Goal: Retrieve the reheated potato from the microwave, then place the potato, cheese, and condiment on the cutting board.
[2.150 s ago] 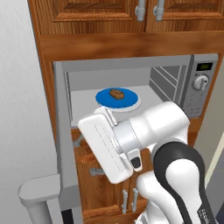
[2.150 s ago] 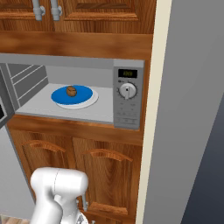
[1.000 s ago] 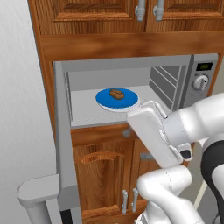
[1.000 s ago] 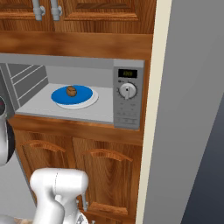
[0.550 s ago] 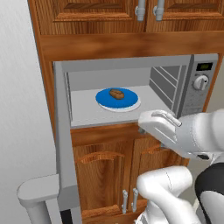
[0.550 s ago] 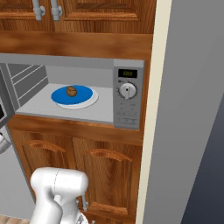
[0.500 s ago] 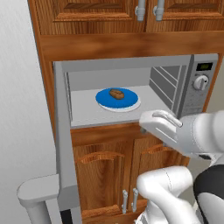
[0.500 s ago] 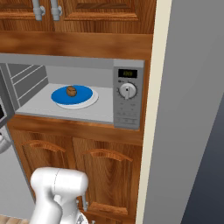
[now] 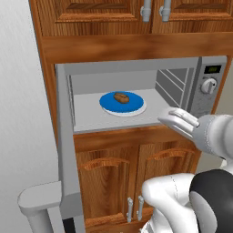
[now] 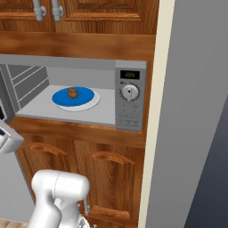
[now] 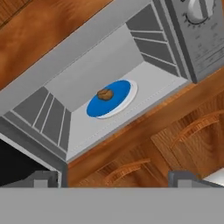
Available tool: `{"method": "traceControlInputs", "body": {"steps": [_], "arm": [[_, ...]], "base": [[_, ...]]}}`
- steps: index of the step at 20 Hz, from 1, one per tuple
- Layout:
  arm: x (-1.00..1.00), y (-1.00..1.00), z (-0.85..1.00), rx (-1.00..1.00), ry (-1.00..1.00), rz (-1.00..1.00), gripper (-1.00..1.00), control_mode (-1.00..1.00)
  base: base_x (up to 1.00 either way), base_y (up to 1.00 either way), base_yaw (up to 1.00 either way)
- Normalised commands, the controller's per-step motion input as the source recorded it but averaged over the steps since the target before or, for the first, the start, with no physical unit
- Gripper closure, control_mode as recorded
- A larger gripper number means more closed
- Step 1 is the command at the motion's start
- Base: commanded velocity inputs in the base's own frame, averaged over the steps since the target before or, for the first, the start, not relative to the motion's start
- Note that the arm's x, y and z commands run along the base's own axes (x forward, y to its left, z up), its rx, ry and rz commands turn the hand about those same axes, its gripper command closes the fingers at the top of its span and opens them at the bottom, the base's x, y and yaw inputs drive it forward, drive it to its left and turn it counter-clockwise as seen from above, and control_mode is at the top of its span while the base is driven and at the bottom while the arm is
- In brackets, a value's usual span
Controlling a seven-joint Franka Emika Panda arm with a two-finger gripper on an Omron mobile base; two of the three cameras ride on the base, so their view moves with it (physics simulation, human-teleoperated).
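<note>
arm: over the last two seconds swung from the centre of the left base view, where it hid part of the microwave (image 9: 136, 98) opening, out to the right edge. gripper (image 11: 113, 177): now outside the open cavity, facing the potato (image 9: 121, 97) on its blue plate (image 9: 123, 103).

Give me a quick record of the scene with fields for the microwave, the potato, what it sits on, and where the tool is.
microwave: door open, cavity lit and visible
potato: inside the microwave, untouched
resting on: blue plate, near the middle of the cavity floor
tool: outside the cavity, in front of the opening, pointed forward and down at the plate; two fingertips spread apart, nothing between them
below: wooden cabinet doors with straight handles
</note>
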Motion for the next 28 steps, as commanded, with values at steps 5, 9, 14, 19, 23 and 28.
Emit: {"method": "traceControlInputs", "body": {"steps": [5, 9, 14, 19, 23, 28], "arm": [[0.14, -0.41, 0.03, -0.06, -0.20, -0.01, -1.00, -1.00], [0.23, -0.33, 0.00, -0.08, -0.06, 0.01, -1.00, -1.00], [0.32, -0.18, 0.00, -0.06, 0.04, 0.10, -1.00, -1.00], [0.36, -0.09, 0.00, -0.06, 0.08, 0.19, -1.00, -1.00], [0.28, -0.01, 0.00, -0.10, 0.11, 0.15, -1.00, -1.00], [0.27, 0.00, -0.02, -0.12, 0.04, 0.09, -1.00, -1.00]], "base": [[0.00, 0.00, 0.00], [0.00, 0.00, 0.00], [0.00, 0.00, 0.00], [0.00, 0.00, 0.00], [0.00, 0.00, 0.00], [0.00, 0.00, 0.00]]}}
